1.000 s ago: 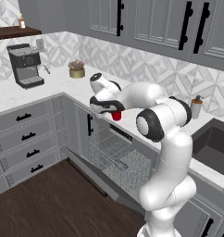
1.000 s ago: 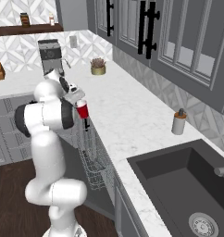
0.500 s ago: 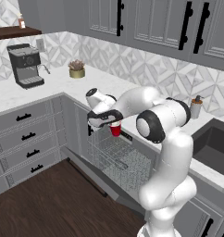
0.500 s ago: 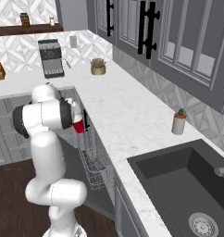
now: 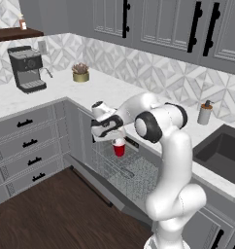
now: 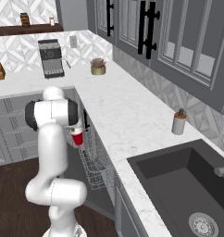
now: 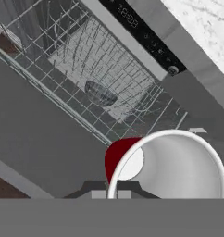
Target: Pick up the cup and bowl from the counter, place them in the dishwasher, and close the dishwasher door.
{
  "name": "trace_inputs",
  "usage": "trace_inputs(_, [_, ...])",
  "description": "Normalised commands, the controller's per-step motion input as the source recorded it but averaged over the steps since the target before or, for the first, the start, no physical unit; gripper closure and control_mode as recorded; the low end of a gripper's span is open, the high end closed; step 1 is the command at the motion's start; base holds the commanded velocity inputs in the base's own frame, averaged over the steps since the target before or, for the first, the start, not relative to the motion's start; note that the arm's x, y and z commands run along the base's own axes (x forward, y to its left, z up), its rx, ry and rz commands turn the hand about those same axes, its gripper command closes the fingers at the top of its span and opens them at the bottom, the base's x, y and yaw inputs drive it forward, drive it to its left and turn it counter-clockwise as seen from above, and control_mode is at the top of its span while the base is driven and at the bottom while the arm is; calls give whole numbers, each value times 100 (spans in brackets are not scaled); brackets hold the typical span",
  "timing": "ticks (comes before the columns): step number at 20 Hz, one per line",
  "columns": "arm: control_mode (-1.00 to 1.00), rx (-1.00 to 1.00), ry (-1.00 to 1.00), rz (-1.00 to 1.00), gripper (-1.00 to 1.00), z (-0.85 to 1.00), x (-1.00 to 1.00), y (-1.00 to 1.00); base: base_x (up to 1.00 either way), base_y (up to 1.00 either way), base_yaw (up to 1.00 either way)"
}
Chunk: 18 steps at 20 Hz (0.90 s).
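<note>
My gripper (image 5: pixel 113 134) is shut on the cup (image 5: pixel 119 147), a red tapered cup held upright by its rim just above the wire rack (image 5: pixel 126 168) of the open dishwasher. From the right base view the cup (image 6: pixel 77 138) hangs beside the rack (image 6: pixel 96 163), below the counter (image 6: pixel 125 113) edge. Close up in the hand view, the cup (image 7: pixel 171 169) shows its white inside. Beyond it the bowl (image 7: pixel 100 92), round and grey, lies in the rack (image 7: pixel 63 55). The dishwasher door (image 5: pixel 102 189) is folded down flat.
On the counter (image 5: pixel 112 92) stand a coffee machine (image 5: pixel 26 68), a small potted plant (image 5: pixel 81 73) and a soap dispenser (image 5: pixel 204 113). A dark sink (image 5: pixel 220 146) lies to the right. Grey drawers (image 5: pixel 27 146) flank the dishwasher on the left.
The arm has swung the cup left and down, from counter height to just above the dishwasher rack. The grip on the cup has stayed shut.
</note>
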Motion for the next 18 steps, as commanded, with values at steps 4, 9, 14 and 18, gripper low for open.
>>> trace_inputs(4, [-100, 10, -13, -28, 100, -43, 3, -6, 0, 0, 0])
trace_inputs(9, [-100, -1, -7, -36, 100, -56, 1, -10, 0, 0, 0])
trace_inputs(14, [-100, -3, 0, -43, 100, -34, 10, -30, 0, 0, 0])
trace_inputs(18, [-100, -2, -4, -36, 100, -18, 13, -38, 0, 0, 0])
